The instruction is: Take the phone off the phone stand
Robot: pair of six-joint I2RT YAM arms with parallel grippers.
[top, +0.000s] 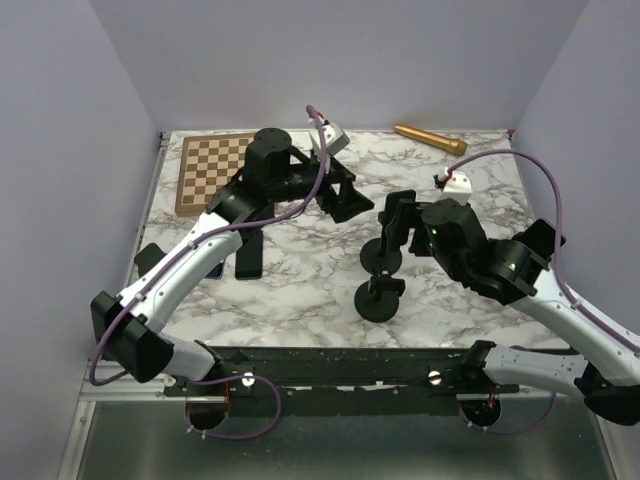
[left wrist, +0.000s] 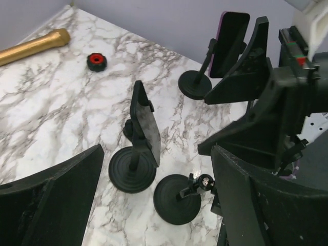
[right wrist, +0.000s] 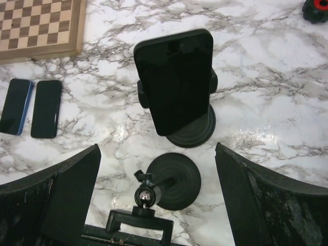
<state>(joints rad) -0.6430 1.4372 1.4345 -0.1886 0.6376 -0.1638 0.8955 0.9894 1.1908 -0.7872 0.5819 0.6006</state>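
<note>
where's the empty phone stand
Bottom centre of the right wrist view: the empty phone stand sits just beside the stand holding the phone.

— What colour are the arms?
— The left arm (top: 185,262) and right arm (top: 575,325) have white shells nearest the base rail (top: 340,372) and black joints beyond.
— Cables?
— A purple cable (top: 322,165) runs along each. The fingers (right wrist: 66,195) are black wedges.
</note>
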